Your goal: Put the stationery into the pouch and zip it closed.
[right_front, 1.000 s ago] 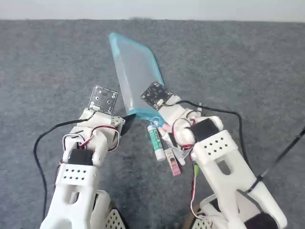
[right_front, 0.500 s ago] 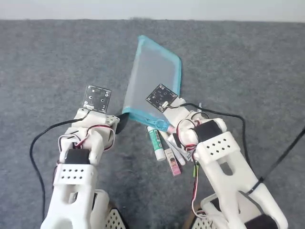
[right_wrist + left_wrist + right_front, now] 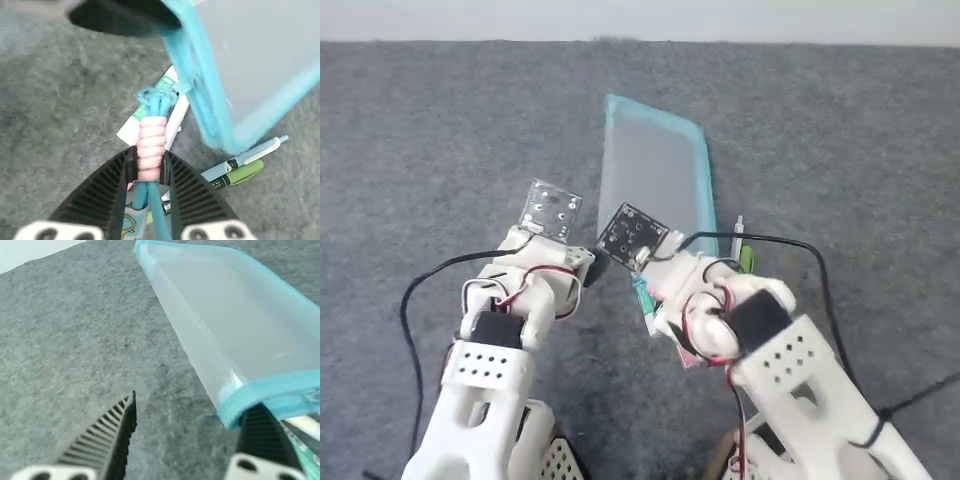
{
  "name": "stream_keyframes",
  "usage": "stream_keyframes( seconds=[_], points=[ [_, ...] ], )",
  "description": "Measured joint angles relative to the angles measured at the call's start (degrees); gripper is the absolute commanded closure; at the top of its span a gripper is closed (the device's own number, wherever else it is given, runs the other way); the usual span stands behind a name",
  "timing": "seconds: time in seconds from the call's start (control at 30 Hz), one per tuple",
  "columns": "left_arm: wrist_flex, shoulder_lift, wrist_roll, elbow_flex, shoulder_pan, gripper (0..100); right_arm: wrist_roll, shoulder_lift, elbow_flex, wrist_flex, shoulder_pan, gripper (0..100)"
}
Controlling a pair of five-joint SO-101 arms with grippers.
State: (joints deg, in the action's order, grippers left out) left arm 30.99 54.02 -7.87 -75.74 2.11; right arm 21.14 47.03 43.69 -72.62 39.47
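The translucent plastic pouch with turquoise zip edging [image 3: 655, 175] extends away from both arms across the grey felt worktop [image 3: 440, 130], with its zip end nearest the claws.

The right claw [image 3: 149, 155] is clamped on the pink beaded zip pull [image 3: 151, 145], which hangs from a turquoise cord at the pouch corner.

The left claw [image 3: 192, 407] is spread wide and grips nothing. One finger sits at the pouch's turquoise corner; the other is well clear, over bare worktop.

The stationery lies on the worktop outside the pouch, beside the zip end:
- green-and-white tube [image 3: 134, 122]
- light blue pen [image 3: 250, 154]
- green pen [image 3: 240, 175]
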Motion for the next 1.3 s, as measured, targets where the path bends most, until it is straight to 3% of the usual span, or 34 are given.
stream_keyframes(
  seconds=[0.73, 0.9, 1.07, 1.3],
  points=[
    [-6.6, 0.0, 4.4, 0.0, 0.6, 68, 1.8, 7.5, 0.6, -3.0, 5.4, 99.1],
    [-6.9, 0.0, 4.4, 0.0, 5.3, 69, 2.2, 10.5, 0.7, -3.1, 11.3, 99.1],
    [-9.3, 0.1, 4.4, -0.6, 7.9, 69, 3.5, 12.9, 0.7, -4.2, 12.6, 99.1],
    [-14.2, 0.1, 4.6, -2.8, 9.1, 89, 3.8, 13.3, 0.7, -4.3, 12.6, 99.1]
  ],
)
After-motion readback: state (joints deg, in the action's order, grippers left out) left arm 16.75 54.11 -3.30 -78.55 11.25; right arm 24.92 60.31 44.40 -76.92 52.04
